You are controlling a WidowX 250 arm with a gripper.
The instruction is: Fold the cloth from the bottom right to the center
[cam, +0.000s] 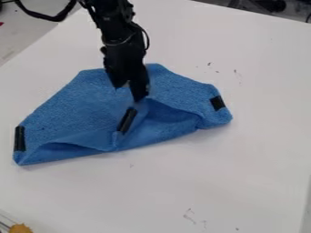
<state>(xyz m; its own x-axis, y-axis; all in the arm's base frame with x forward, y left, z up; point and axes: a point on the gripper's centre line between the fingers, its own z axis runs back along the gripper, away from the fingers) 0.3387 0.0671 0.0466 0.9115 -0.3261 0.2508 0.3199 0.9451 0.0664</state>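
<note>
Apparently mid-fold: blue cloth (76,107) lies on white table (237,182), spread around its middle black strip (126,120). Gripper (137,94) poised just beyond that strip, presumably to bring the turned-over part toward centre; cannot tell whether it grips cloth.

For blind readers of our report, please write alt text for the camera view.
A black robot gripper hangs over the middle of a partly folded, rumpled blue cloth with three black strips on it, lying on a white table.
</note>
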